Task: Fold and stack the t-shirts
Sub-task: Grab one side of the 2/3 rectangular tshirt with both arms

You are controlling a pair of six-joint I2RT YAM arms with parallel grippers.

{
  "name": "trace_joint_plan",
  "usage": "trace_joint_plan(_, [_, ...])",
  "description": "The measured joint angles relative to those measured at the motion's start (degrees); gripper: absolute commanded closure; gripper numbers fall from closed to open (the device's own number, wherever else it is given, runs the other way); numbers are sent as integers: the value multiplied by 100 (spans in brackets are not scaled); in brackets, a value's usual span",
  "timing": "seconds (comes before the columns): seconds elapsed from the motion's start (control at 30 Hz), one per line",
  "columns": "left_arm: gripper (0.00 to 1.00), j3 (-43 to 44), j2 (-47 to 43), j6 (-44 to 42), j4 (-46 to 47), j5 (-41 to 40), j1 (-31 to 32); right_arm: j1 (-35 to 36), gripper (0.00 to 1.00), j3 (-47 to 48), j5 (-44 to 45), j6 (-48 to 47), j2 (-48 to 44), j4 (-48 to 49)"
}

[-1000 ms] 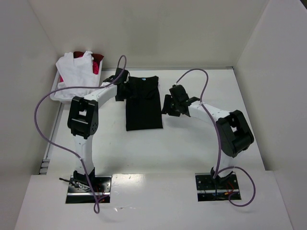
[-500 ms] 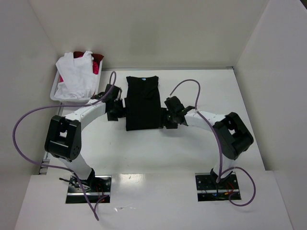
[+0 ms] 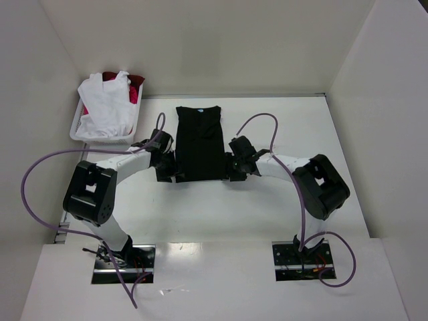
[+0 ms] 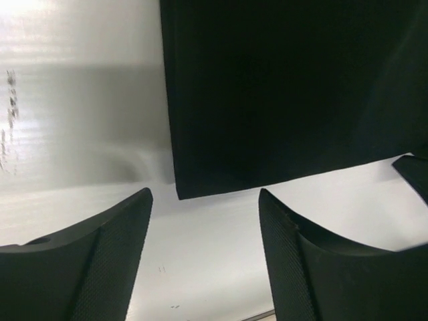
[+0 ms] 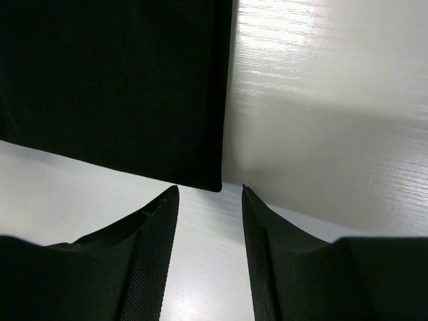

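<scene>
The black t-shirt (image 3: pixel 198 142) lies flat on the table, folded into a long narrow rectangle, its light-blue neck label at the far end. My left gripper (image 3: pixel 175 175) is open, low at the shirt's near left corner (image 4: pixel 184 190), which lies just beyond its fingertips. My right gripper (image 3: pixel 227 173) is open at the near right corner (image 5: pixel 212 182), also just beyond its fingertips. Neither holds cloth. A white t-shirt (image 3: pixel 107 107) and a red one (image 3: pixel 136 85) lie in the white basket (image 3: pixel 100 137) at the far left.
White walls close the table at the back, left and right. Purple cables loop from both arms over the table. The arm bases sit at the near edge.
Both grippers have moved down along the sides of the black shirt from its upper part to its near corners. The shirt has not moved.
</scene>
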State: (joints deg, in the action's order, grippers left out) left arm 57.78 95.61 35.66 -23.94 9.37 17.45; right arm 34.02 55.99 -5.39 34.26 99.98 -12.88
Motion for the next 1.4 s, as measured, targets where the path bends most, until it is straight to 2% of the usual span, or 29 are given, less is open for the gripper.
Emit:
trace_joint_plan(0.13, [30, -227, 0, 81, -2, 28, 0, 0, 52, 2, 7, 0, 13, 26])
trace_joint_plan(0.23, [35, -286, 0, 85, 7, 37, 0, 0, 52, 31, 11, 4, 50, 68])
trace_joint_plan(0.3, [38, -289, 2, 105, 48, 9, 0, 0, 56, 37, 17, 2, 72, 125])
trace_joint_plan(0.43, [45, -289, 61, 210, 199, -98, 0, 0, 59, 85, 42, 20, 151, 186])
trace_joint_plan(0.5, [48, -282, 116, 240, 273, -98, 0, 0, 66, 146, 44, 17, 212, 219])
trace_joint_plan(0.6, [54, -271, 173, 289, 380, -111, 0, 0, 71, 236, 37, 20, 317, 247])
trace_joint_plan(0.63, [56, -262, 192, 323, 424, -107, 0, 0, 77, 262, 39, 20, 343, 256])
trace_joint_plan(0.67, [63, -256, 214, 345, 463, -111, 0, 0, 80, 275, 39, 13, 361, 262])
trace_joint_plan(0.73, [69, -223, 273, 372, 509, -122, 0, 0, 92, 286, 50, 9, 385, 260])
trace_joint_plan(0.77, [73, -212, 299, 378, 540, -122, 0, 0, 95, 286, 59, -2, 389, 258])
trace_joint_plan(0.87, [100, -203, 350, 387, 614, -138, 0, 0, 100, 286, 66, 13, 400, 260])
trace_joint_plan(1.13, [100, -299, 238, 391, 649, -212, 72, 0, 100, 81, 151, 24, 160, 302])
trace_joint_plan(1.27, [100, -623, -142, 435, 479, -330, 306, 44, 100, -323, 170, 66, -468, 280])
trace_joint_plan(1.4, [100, -756, -490, 570, 52, -634, 859, 299, 100, -750, 262, 151, -1202, 271])
